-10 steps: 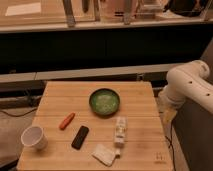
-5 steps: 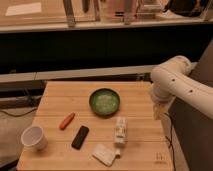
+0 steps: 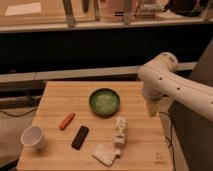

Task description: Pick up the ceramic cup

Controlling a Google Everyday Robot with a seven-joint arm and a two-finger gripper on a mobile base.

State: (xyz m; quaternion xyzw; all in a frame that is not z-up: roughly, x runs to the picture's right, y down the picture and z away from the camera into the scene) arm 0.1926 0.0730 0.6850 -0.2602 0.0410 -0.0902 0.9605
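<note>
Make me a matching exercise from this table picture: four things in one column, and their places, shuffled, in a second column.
Things:
1. small white ceramic cup
2. dark green round bowl
3. flat black rectangular object
4. gripper

Places:
A. over the right edge of the wooden table
B. near-left corner of the table
C. middle of the table, toward the back
D. between the cup and the white bottle

Pairs: 1-B, 2-C, 3-D, 4-A

Matt wooden table (image 3: 60,100), smooth white ceramic cup (image 3: 34,136), glossy plastic arm (image 3: 170,82) with jaws over the table's right edge.
</note>
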